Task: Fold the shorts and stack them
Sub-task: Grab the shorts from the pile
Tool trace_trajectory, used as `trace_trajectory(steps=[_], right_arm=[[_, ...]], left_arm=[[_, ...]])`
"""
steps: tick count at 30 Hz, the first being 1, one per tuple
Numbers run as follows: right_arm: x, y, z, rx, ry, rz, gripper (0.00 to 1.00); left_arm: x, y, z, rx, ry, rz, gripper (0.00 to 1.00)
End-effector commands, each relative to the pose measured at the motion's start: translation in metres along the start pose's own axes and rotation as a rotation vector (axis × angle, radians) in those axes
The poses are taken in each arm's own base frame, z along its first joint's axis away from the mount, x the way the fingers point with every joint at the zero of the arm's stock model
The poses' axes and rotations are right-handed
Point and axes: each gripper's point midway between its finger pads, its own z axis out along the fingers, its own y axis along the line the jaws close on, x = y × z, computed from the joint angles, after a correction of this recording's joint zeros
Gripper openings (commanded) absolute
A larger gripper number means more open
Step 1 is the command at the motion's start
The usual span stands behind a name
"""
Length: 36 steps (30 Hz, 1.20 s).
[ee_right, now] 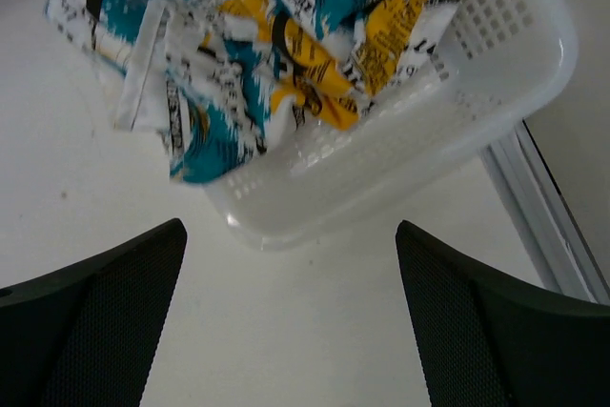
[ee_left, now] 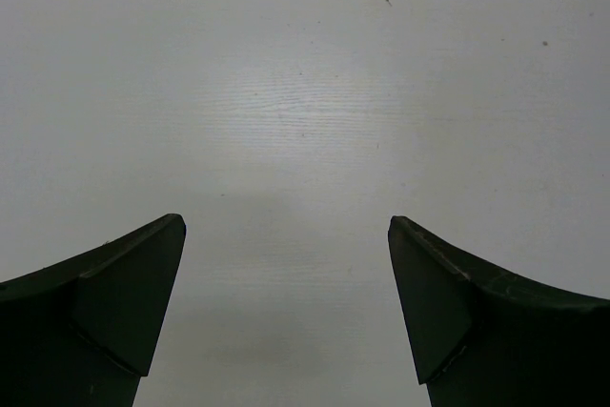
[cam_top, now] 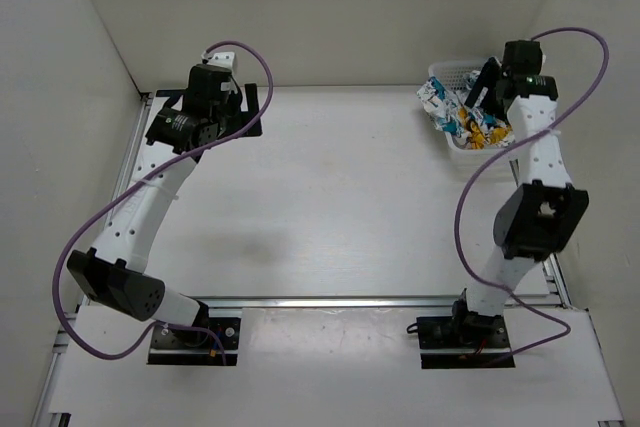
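Left gripper [ee_left: 286,307] spread wide above bare counter [cam_top: 340,197]. Right gripper [ee_right: 291,316] likewise spread, close to the basket [ee_right: 496,73] at the far right corner. Heaped inside, draping over its rim: shorts [ee_right: 238,45].

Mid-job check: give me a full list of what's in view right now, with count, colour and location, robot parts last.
shorts: crumpled heap, count unclear; white with yellow-orange, teal and black print; in the basket, spilling over its rim
basket: one; white plastic lattice; far right corner of the table
table: one; white
metal rails: silver; along the table's edges
cables: two; purple; one looping off each arm
left gripper: black; open, empty, over bare table at far left
right gripper: black; open, empty, above the table just short of the basket
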Motion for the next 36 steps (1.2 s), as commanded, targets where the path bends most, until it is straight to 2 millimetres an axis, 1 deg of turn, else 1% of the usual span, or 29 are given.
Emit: trace_trajectory(steps=[1, 2, 3, 4, 5, 6, 7, 8, 10, 11, 12, 13, 15, 16, 19, 20, 21, 22, 23, 25, 26, 28, 29, 30, 31, 32, 34, 35, 36], right_arm=[[-0.012, 0.010, 0.053, -0.009, 0.040, 0.014, 0.95], [-0.019, 0.009, 0.064, -0.004, 0.036, 0.012, 0.95], [-0.040, 0.013, 0.065, -0.008, -0.010, 0.009, 0.96], [-0.046, 0.013, 0.075, 0.008, -0.020, 0.009, 0.96], [-0.038, 0.012, 0.101, 0.029, 0.008, -0.006, 0.96], [-0.042, 0.010, 0.110, 0.035, 0.004, 0.002, 0.96], [-0.059, 0.011, 0.111, 0.039, -0.041, 0.009, 0.96], [-0.051, 0.005, 0.134, 0.056, -0.014, 0.012, 0.94], [-0.053, -0.003, 0.155, 0.093, -0.021, 0.036, 0.92], [-0.052, -0.012, 0.163, 0.118, -0.019, 0.054, 0.90], [-0.056, -0.016, 0.172, 0.122, -0.034, 0.073, 0.90], [-0.049, -0.016, 0.185, 0.126, -0.019, 0.071, 0.86], [-0.049, -0.019, 0.198, 0.122, -0.027, 0.088, 0.83], [-0.043, -0.019, 0.209, 0.124, -0.018, 0.086, 0.82], [-0.046, -0.021, 0.216, 0.138, -0.042, 0.090, 0.71], [-0.044, -0.021, 0.221, 0.138, -0.042, 0.090, 0.65], [-0.047, -0.027, 0.222, 0.143, -0.051, 0.099, 0.62], [-0.045, -0.027, 0.226, 0.143, -0.051, 0.090, 0.60], [-0.046, -0.031, 0.227, 0.138, -0.048, 0.096, 0.51], [-0.046, -0.022, 0.228, 0.088, -0.044, 0.098, 0.44], [-0.044, -0.019, 0.232, 0.073, -0.040, 0.098, 0.31], [-0.046, -0.013, 0.230, 0.043, -0.041, 0.098, 0.16], [-0.051, -0.005, 0.224, -0.005, -0.042, 0.099, 0.10], [-0.062, 0.001, 0.211, -0.038, -0.063, 0.101, 0.01], [-0.064, 0.006, 0.204, -0.063, -0.063, 0.112, 0.00], [-0.082, 0.011, 0.186, -0.093, -0.103, 0.131, 0.00], [-0.095, 0.022, 0.166, -0.155, -0.130, 0.130, 0.00], [-0.106, 0.025, 0.147, -0.178, -0.154, 0.145, 0.00], [-0.107, 0.028, 0.140, -0.197, -0.154, 0.143, 0.00]], left_arm=[[-0.001, -0.005, 0.001, 0.027, -0.002, -0.014, 1.00], [0.000, -0.005, 0.005, 0.024, 0.006, -0.012, 1.00], [-0.002, -0.005, 0.006, 0.014, 0.002, -0.023, 1.00], [-0.002, -0.006, 0.011, 0.012, 0.010, -0.022, 1.00], [0.002, -0.006, 0.014, 0.007, 0.030, -0.017, 1.00], [-0.001, -0.006, 0.012, 0.009, 0.020, -0.019, 1.00], [0.001, -0.006, 0.015, 0.005, 0.035, -0.015, 1.00], [0.004, -0.007, 0.020, 0.001, 0.050, -0.012, 1.00], [0.000, -0.008, 0.019, 0.002, 0.047, -0.023, 1.00], [0.005, -0.009, 0.029, -0.005, 0.071, -0.017, 1.00], [0.004, -0.008, 0.029, -0.015, 0.072, -0.016, 1.00], [0.006, -0.008, 0.033, -0.017, 0.080, -0.014, 1.00], [0.002, -0.006, 0.037, -0.039, 0.080, -0.012, 1.00], [0.001, -0.007, 0.039, -0.040, 0.080, -0.012, 1.00], [0.002, -0.004, 0.044, -0.070, 0.096, -0.015, 1.00], [-0.002, -0.005, 0.042, -0.067, 0.084, -0.018, 1.00], [-0.002, -0.003, 0.044, -0.078, 0.090, -0.016, 1.00], [0.002, -0.003, 0.046, -0.083, 0.109, -0.011, 1.00], [-0.002, -0.003, 0.045, -0.080, 0.097, -0.014, 1.00], [-0.001, -0.004, 0.046, -0.083, 0.107, -0.020, 1.00], [-0.001, -0.004, 0.046, -0.083, 0.107, -0.020, 1.00], [-0.005, -0.003, 0.045, -0.090, 0.096, -0.022, 1.00], [-0.008, -0.003, 0.044, -0.087, 0.087, -0.024, 1.00], [-0.005, -0.002, 0.043, -0.090, 0.097, -0.022, 1.00], [-0.006, -0.001, 0.043, -0.099, 0.094, -0.021, 1.00], [-0.009, -0.001, 0.041, -0.096, 0.086, -0.023, 1.00], [-0.012, 0.000, 0.037, -0.102, 0.073, -0.026, 1.00], [-0.015, 0.002, 0.033, -0.108, 0.059, -0.029, 1.00], [-0.015, 0.005, 0.031, -0.117, 0.057, -0.028, 1.00]])
